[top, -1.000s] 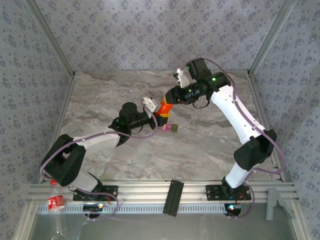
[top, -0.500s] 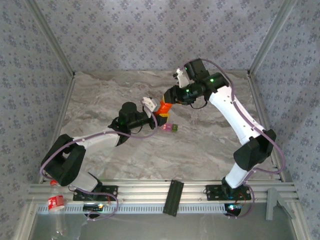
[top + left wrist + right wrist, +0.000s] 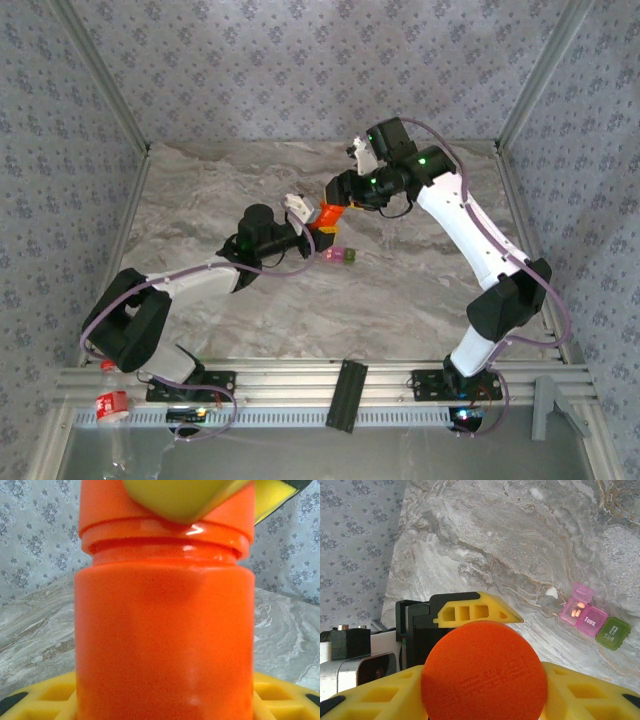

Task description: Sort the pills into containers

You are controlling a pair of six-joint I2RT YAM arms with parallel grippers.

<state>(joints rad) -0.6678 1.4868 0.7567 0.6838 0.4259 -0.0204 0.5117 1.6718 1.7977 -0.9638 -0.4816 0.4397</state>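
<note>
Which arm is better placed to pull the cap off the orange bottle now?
Right. The right gripper already sits at the cap, while the left gripper clamps the orange bottle by its body, steadying it.

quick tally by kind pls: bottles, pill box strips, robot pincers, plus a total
orange bottle: 1
pill box strip, pink and green: 1
pincers: 2, left pincer and right pincer
total: 4
</note>
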